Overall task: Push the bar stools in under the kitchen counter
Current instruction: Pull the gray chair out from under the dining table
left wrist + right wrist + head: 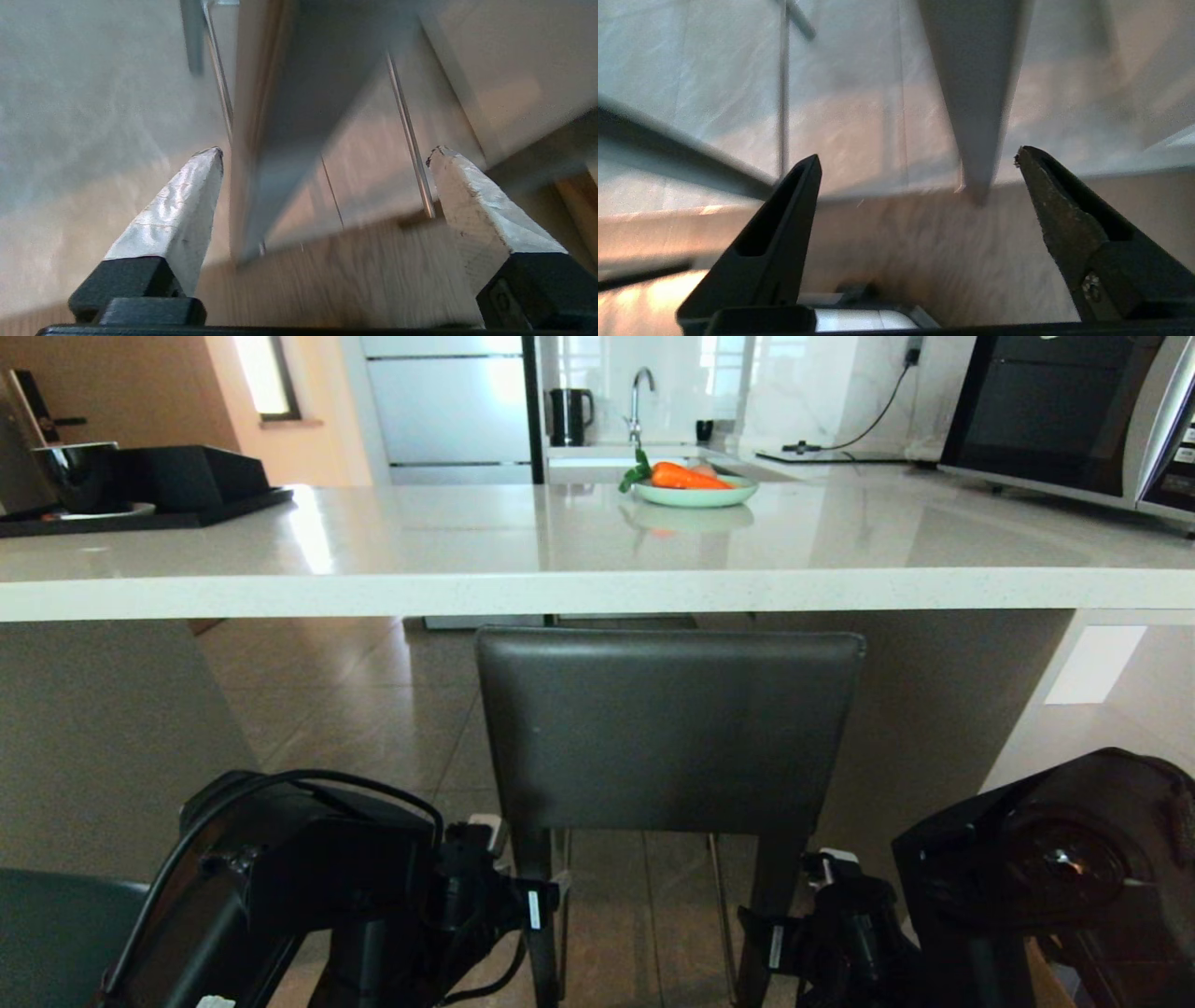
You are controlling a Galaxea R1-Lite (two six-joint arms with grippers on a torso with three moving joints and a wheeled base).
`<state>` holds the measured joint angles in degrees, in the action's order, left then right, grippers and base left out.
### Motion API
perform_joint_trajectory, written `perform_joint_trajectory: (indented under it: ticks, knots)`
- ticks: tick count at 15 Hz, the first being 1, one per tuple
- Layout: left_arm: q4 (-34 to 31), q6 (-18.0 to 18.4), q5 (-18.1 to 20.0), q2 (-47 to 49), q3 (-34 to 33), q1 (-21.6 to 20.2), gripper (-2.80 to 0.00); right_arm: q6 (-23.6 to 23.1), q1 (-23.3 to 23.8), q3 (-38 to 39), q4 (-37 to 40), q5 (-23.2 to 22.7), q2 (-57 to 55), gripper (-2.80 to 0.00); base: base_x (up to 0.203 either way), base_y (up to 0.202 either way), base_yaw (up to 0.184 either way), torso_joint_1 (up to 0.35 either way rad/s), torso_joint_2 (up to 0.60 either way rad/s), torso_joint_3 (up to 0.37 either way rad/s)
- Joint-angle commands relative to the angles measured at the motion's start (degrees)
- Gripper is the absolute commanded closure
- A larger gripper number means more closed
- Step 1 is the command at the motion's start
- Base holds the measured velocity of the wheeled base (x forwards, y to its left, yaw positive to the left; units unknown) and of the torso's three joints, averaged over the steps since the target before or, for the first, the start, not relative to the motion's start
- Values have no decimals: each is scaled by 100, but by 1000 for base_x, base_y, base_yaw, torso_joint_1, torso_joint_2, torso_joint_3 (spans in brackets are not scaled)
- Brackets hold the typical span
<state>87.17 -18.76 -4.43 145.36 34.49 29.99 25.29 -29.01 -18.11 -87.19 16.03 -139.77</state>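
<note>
Standing under the kitchen counter [597,588] edge, grey stool [667,728].

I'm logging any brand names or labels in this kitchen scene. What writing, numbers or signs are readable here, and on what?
No text can be read in any view.
microwave: small markings on its control panel at the right edge, too small and blurred to read.
left claw: a white sticker on its body, print not legible.
right claw: a similar white sticker, not legible.
dark grey stool, kitchen counter: no lettering visible.
</note>
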Motion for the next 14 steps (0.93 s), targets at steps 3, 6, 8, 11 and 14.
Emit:
perform_joint_trajectory:
  ticks: [3,6,8,11,14]
  knots:
    - [49,261,-160,303,537,-34,-280,-327,408,-159,-48,24,-62,-280,0,0,0,0,0,0]
    - [49,283,-190,282,618,-63,-280,-585,625,-425,-48,108,-48,-280,0,0,0,0,0,0]
    - [49,311,-212,299,792,-79,-280,-820,624,-521,-48,117,-129,-280,0,0,0,0,0,0]
    - [49,364,-216,308,971,-90,-280,-922,624,-840,-48,129,-143,-280,0,0,0,0,0,0]
    - [49,389,-288,349,1261,-90,-280,-998,613,-1116,-48,136,-212,-280,0,0,0,0,0,0]
